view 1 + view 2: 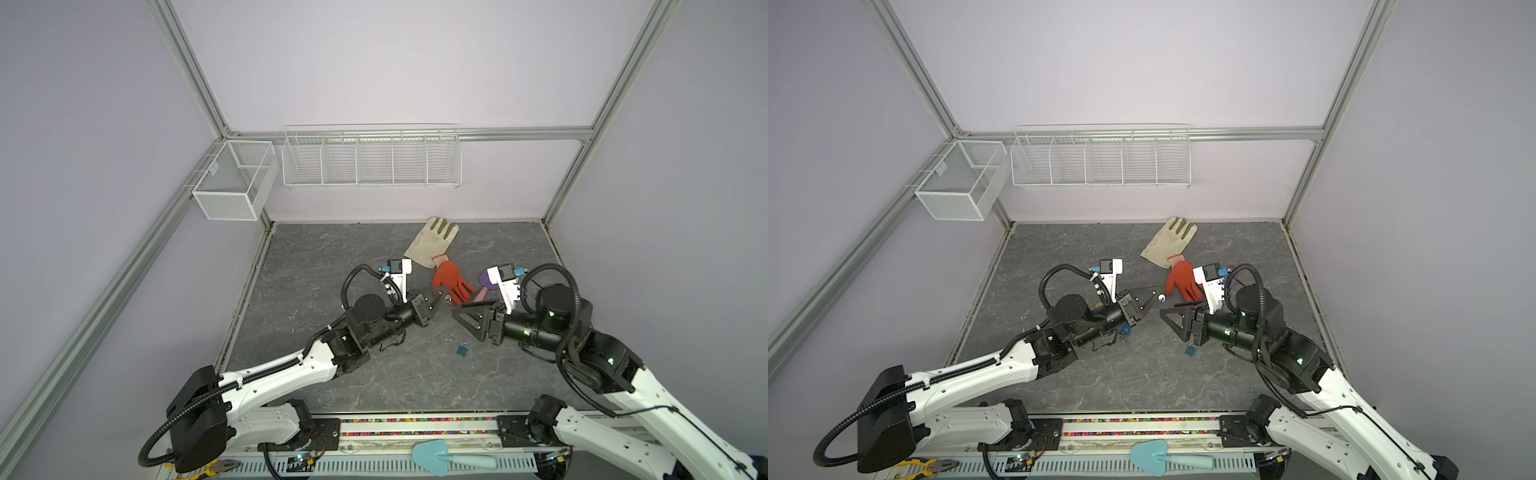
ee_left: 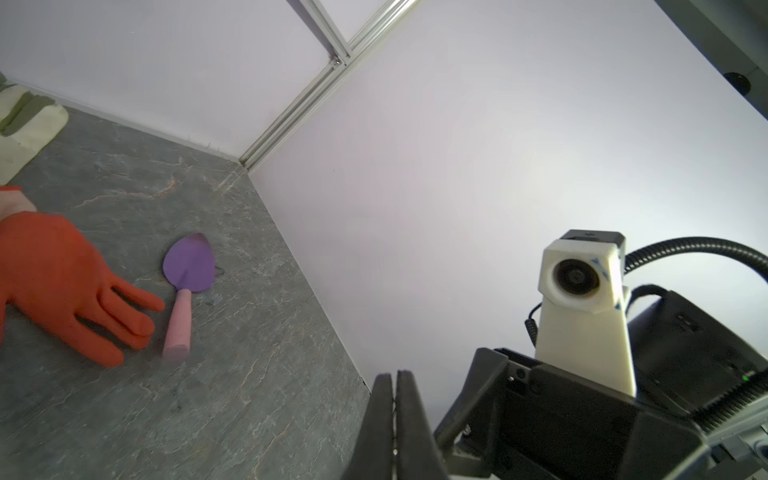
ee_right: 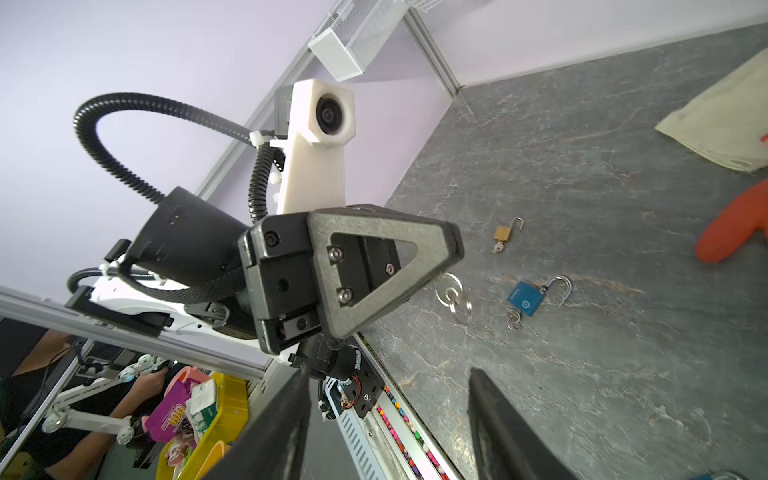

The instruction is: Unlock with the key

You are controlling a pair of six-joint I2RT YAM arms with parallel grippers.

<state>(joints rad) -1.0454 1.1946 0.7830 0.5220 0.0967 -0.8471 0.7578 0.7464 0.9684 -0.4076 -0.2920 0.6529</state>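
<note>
The black left gripper and right gripper face each other over a grey marbled tabletop.
The left is pinched on one silver ringed key; the right gapes, empty. Beyond them lie one cream fabric glove, one orange rubber glove and one purple-bladed trowel. Beneath the right lies one blue padlock; near the left, a second blue padlock and one brass padlock.

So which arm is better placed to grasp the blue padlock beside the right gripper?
Right. The right gripper is open, empty and close to the blue padlock; the left gripper is shut on the key.
</note>
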